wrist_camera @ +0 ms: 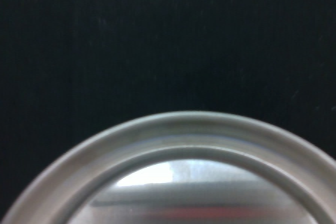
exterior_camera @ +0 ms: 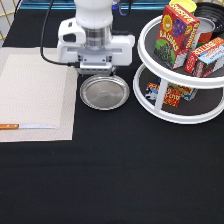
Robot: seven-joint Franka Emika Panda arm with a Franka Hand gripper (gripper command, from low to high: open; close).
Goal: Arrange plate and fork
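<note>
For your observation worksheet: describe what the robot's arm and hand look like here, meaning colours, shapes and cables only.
In the exterior view the gripper is a boxy white hand with rounded corners and a grey metal block underneath. Above it sits a ribbed silver-grey collar, then a rounded white arm segment. A black cable loops from the hand's image-left side up past the arm.

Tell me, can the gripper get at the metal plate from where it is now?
Probably yes. The gripper hangs over the plate's rim at the exterior view's top, and nothing lies between them. The placemat and the two-tier rack flank the plate, neither covering it.
</note>
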